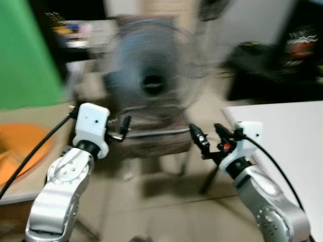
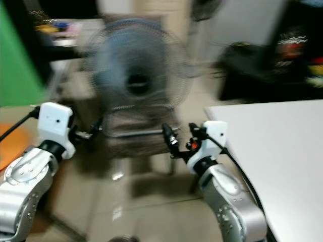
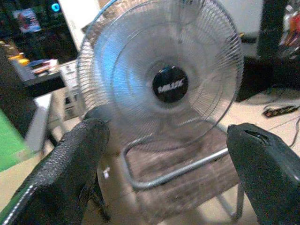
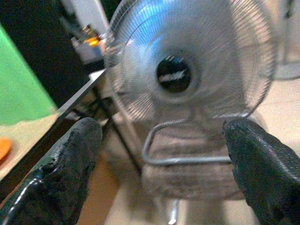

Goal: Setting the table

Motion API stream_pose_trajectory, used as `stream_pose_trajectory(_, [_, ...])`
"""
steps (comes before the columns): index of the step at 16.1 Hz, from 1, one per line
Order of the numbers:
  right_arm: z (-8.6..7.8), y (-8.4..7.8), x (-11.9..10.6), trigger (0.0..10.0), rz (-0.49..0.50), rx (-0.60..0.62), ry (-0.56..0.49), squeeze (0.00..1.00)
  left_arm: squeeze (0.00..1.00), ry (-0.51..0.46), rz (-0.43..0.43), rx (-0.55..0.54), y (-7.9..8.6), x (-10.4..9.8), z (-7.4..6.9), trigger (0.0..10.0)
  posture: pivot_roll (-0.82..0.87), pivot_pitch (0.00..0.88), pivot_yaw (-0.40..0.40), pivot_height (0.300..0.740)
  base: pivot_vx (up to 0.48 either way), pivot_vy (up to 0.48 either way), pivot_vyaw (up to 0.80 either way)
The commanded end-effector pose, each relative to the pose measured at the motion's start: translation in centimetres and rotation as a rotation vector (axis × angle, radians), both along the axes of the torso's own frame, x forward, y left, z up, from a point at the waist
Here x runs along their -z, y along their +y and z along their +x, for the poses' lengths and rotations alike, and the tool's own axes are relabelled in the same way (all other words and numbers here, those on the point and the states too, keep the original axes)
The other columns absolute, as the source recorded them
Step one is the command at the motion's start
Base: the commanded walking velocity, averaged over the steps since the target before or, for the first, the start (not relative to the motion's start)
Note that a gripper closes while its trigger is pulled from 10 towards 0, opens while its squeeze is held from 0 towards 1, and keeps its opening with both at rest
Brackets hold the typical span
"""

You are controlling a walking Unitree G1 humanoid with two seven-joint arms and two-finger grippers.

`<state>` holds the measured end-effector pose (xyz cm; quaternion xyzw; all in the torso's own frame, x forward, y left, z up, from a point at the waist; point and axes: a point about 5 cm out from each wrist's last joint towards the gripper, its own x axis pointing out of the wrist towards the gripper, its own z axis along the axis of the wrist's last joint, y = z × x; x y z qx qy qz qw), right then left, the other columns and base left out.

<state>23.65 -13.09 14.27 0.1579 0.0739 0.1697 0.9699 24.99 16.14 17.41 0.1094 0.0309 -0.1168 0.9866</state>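
Blurred by motion, the room ahead holds a round wire-caged fan point(image 1: 151, 75) standing on a chair point(image 1: 156, 138) with a metal tube frame, on a pale tiled floor point(image 1: 166, 212). To the right lies a white table point(image 1: 287, 136), its top bare where it shows. To the left is a tan table point(image 1: 35, 118) carrying an orange plate point(image 1: 20, 148), with a green surface point(image 1: 25, 50) behind it.

Both arms are raised in front of the fan. The left gripper point(image 3: 164, 178) has its two black fingers point(image 3: 70, 164) spread wide, nothing between them, the fan seen through the gap. The right gripper point(image 4: 159, 173) is likewise spread and empty, near the white table's corner. Dark furniture point(image 1: 272, 65) stands at the back right.
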Motion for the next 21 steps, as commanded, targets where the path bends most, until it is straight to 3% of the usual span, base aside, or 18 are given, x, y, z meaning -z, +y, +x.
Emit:
stream_pose_trajectory(1, [0.0,0.2,-0.1,10.0,0.022,-0.011,0.004,1.0,0.0,-0.009,0.0,0.007,0.2,-0.4,-0.1,10.0,0.15,0.0,-0.008,0.74,0.0,0.0,0.8])
stream_pose_trajectory(5, [0.4,0.6,0.2,10.0,0.032,-0.044,0.02,1.0,0.0,-0.008,-0.009,-0.002,0.5,-0.6,0.1,10.0,0.15,0.0,-0.01,0.74,0.064,0.0,0.8])
stream_pose_trajectory(21, [1.2,0.8,0.2,10.0,0.042,-0.1,0.018,1.0,0.0,-0.014,0.019,0.02,0.4,-0.8,-0.5,10.0,0.18,0.0,-0.036,0.74,0.303,0.0,0.8])
